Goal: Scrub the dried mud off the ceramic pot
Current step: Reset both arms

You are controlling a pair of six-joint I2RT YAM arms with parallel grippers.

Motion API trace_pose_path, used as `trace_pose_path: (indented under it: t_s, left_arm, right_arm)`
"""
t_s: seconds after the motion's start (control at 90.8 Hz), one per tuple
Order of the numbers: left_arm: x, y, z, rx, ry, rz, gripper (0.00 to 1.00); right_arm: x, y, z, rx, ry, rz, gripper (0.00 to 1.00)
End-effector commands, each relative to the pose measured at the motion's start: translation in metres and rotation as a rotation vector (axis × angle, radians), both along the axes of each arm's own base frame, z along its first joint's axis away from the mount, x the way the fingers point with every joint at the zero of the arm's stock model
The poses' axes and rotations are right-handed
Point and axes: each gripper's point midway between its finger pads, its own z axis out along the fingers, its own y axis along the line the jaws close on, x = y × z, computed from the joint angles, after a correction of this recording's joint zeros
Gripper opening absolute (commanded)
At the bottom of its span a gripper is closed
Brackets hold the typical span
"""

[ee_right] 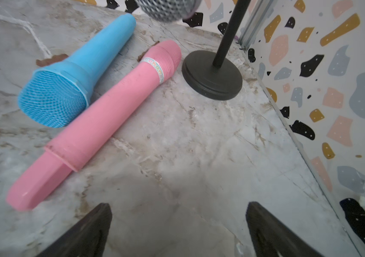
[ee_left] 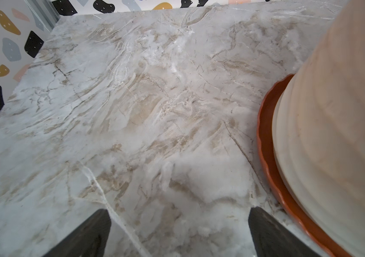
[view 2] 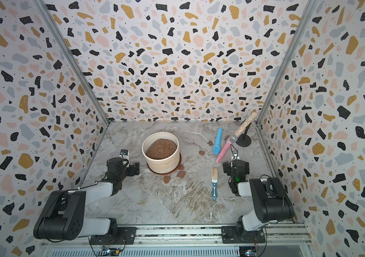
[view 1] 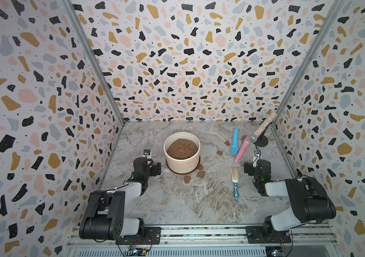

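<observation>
- Both top views: the ceramic pot (view 1: 181,153) sits mid-frame on the desk (view 1: 188,207), with dried mud (view 1: 200,174) bits just lower right of it.
- Left wrist view: the left hand (ee_left: 179,209) is spread apart, holding nothing; the ceramic pot fills the right edge.
- Right wrist view: the right hand (ee_right: 178,203) is spread apart, holding nothing.

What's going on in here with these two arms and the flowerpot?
It is a cleaning job on the ceramic pot, but nothing is being handled right now. The left gripper stands open beside the pot and its saucer. The right gripper is open near a pink microphone and a blue microphone. The brush lies on the table, in neither gripper, and brown mud flakes lie by the pot.
</observation>
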Motion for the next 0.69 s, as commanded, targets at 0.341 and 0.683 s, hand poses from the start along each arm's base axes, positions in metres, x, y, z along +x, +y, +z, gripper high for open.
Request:
trace_pose_path:
  t_s: [0.341,0.683]
  left_arm:
    - [0.0157,-0.0168,0.0344,0.026,-0.203,-0.078,1.0]
    - [0.0153,-0.0144,0.0368,0.024,-0.207,-0.061,1.0]
  right_arm:
    - [0.0127,-0.0004,0.0252,0.035,-0.105,-0.004,1.0]
    - [0.0119,-0.0004,0.0274,0.035,-0.117,-0.003,1.0]
